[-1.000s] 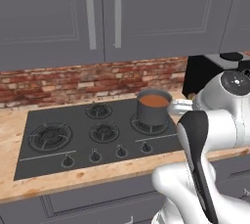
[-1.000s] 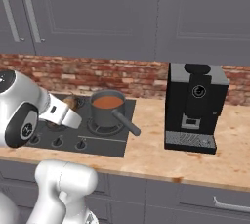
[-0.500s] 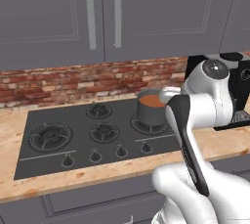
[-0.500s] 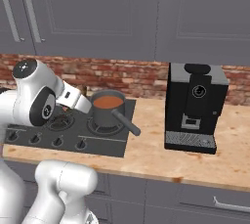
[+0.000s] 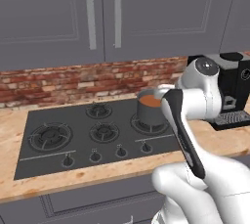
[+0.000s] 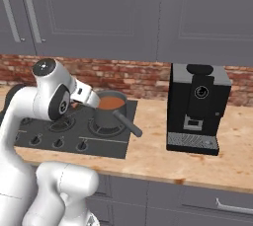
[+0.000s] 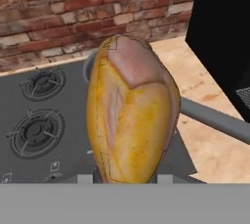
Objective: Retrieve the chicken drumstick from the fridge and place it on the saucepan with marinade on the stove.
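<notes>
One chicken drumstick [image 7: 131, 115] is standing up large and golden in the middle of the hand view, and the gripper is closing its fingers tightly on the lower end of it. The saucepan [image 6: 109, 111] (its marinade [image 6: 110, 102] is orange-brown) is sitting on the stove [image 5: 53, 155] on the burner at about 3 o'clock of the centre burner. The white arm [image 6: 52, 96] is reaching beside the pan's rim. A black coffee machine [image 6: 196, 107] is standing on the wooden counter [image 6: 163, 158], at 3 o'clock of the pan.
</notes>
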